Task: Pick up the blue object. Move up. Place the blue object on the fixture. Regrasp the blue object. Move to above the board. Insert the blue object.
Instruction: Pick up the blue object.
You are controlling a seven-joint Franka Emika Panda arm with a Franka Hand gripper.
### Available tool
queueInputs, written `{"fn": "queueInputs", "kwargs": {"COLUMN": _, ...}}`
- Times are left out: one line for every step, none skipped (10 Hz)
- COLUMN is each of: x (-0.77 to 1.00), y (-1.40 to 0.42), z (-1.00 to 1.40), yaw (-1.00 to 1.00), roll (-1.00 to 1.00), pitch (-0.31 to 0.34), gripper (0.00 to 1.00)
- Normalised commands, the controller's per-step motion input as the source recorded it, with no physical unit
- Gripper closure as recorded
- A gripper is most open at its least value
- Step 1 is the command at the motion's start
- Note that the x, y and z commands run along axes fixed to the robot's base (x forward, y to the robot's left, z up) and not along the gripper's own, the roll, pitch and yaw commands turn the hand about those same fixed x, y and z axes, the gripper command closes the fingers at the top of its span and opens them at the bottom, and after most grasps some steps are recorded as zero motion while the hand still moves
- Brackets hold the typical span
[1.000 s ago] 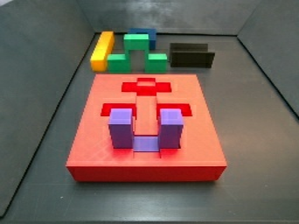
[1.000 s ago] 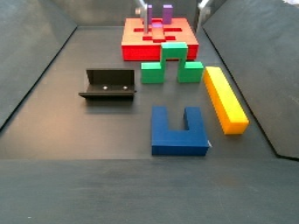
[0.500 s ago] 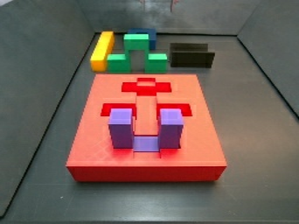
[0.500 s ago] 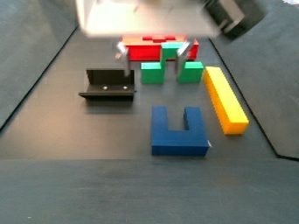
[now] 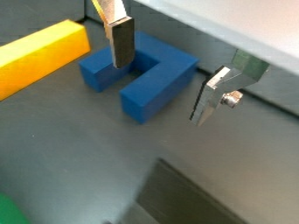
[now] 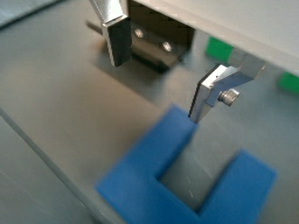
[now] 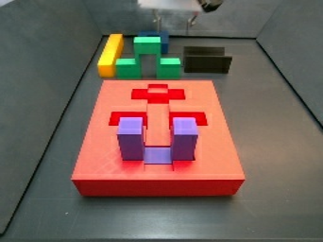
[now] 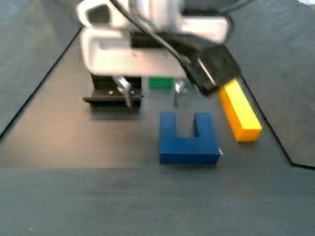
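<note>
hovering with jaws wide, the gripper (image 5: 163, 77) hangs above the floor.
the blue object (image 5: 138, 75) lies free below its fingers, yellow bar (image 5: 35, 54) just beside; the fixture (image 6: 153, 48) stands near.

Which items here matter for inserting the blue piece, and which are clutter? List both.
Job: blue object; fixture; board; gripper, open above the blue object.

Lying about: yellow bar; green blocks; purple block, seated in the board.
</note>
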Motion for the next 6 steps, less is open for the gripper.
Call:
{"fn": "queueInputs", "kwargs": {"x": -0.31, "y": 0.00, "z": -0.34, "yaw": 0.00, "roll": -0.15, "pitch": -0.186, "gripper": 0.00}}
{"fn": "queueInputs", "kwargs": {"x": 0.00, "y": 0.03, "z": -0.30, "yaw": 0.00, "roll": -0.12, "pitch": -0.159, "gripper": 0.00}}
{"fn": "queueInputs", "kwargs": {"x": 0.11, "y": 0.20, "z": -0.22, "yaw": 0.00, "roll": -0.09, "pitch": -0.076, "gripper": 0.00}}
{"fn": "queueInputs", "kwargs": {"x": 0.06, "y": 0.27, "z": -0.21, "yaw": -0.01, "roll": -0.08, "pitch": -0.059, "gripper": 0.00}}
{"fn": "queueInputs", "kwargs": {"x": 0.00, "y": 0.22, "z": -0.24, "yaw": 0.00, "roll": -0.04, "pitch": -0.073, "gripper": 0.00}}
{"fn": "queueInputs", "kwargs": {"x": 0.00, "y": 0.11, "z": -0.15, "yaw": 0.00, "roll": -0.06, "pitch": -0.060, "gripper": 0.00}}
